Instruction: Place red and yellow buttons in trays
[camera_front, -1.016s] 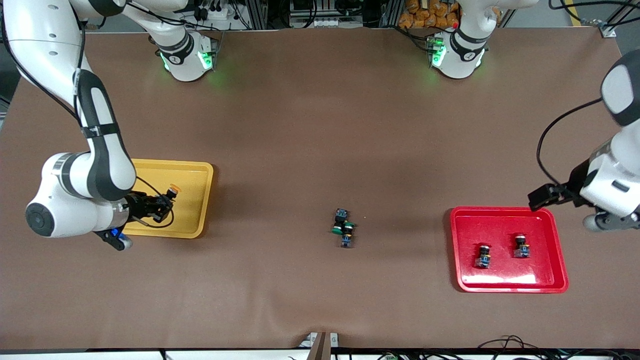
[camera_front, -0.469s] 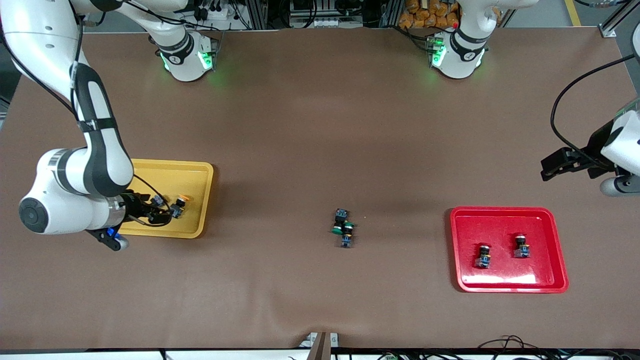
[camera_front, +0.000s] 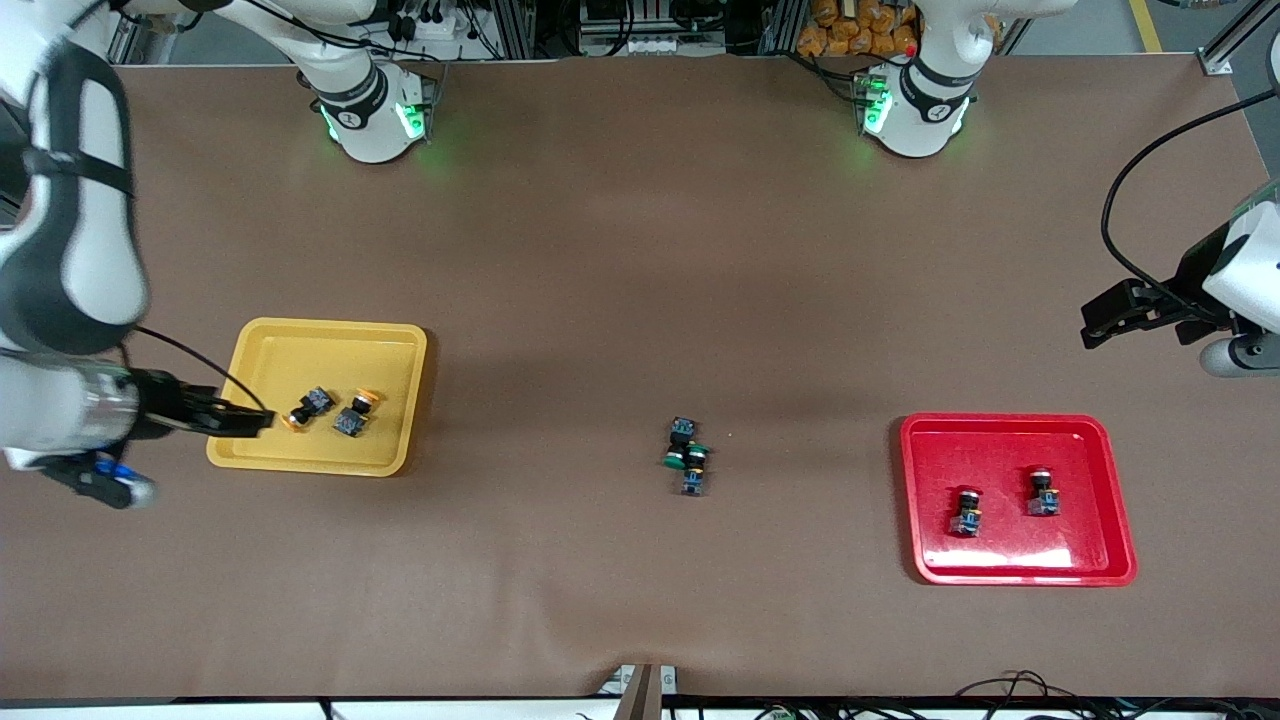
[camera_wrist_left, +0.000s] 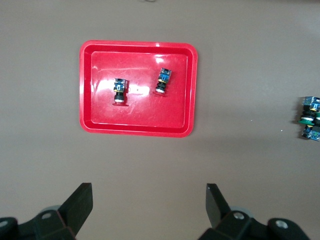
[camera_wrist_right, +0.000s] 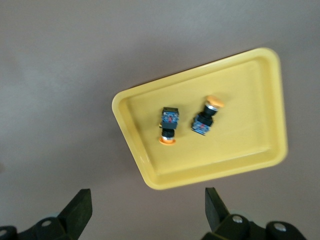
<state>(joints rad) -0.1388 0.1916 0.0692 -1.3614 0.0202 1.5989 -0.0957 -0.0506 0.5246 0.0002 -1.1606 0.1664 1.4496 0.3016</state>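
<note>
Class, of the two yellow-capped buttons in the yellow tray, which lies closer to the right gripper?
The yellow-capped button nearer the right gripper; the other yellow-capped button lies deeper in the yellow plastic tray.

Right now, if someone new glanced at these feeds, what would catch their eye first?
Two bright trays: the yellow tray at the right arm's end holds two yellow buttons, the red tray at the left arm's end holds two red buttons. Between them lies a clump of green buttons. The right pincer hangs open over the yellow tray's edge; the left pincer waits open above the table near the red tray.
</note>
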